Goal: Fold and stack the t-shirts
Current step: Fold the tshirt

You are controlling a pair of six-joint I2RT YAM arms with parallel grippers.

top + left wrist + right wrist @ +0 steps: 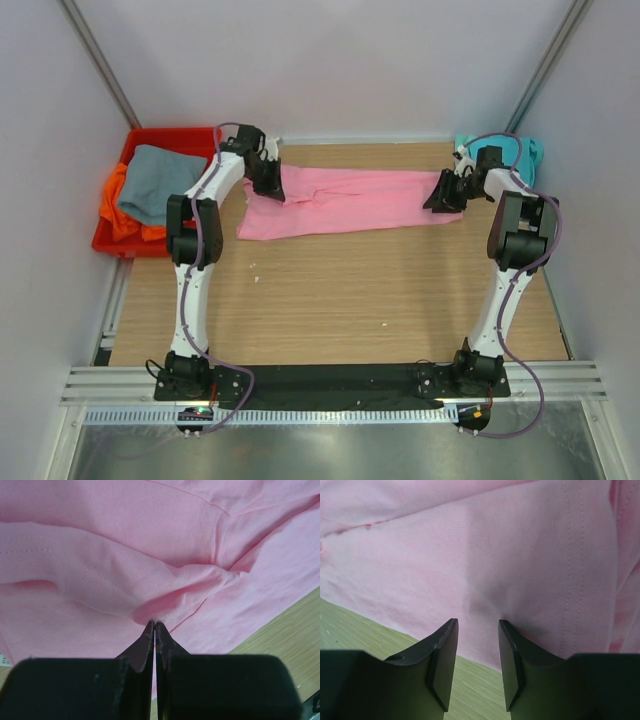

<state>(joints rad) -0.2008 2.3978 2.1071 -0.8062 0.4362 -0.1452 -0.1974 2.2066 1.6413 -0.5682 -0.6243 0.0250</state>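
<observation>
The pink t-shirt [340, 205] lies stretched left to right across the back of the table. My left gripper [268, 186] is at its left end, shut on a pinched fold of pink cloth [165, 605] that bunches at the fingertips [155, 624]. At the shirt's right end my right gripper [446, 195] is open. Its tips [478, 622] reach the shirt's near edge [495, 545], with only flat cloth and bare table between the fingers. A teal t-shirt [500, 153] lies at the back right corner. The grey t-shirt [158, 180] rests on the orange one [118, 208] in the bin.
A red plastic bin [180, 137] sits at the back left, overlapping the table's edge. The wooden table [330, 290] runs from the shirt to the arm bases. White walls enclose the left, back and right.
</observation>
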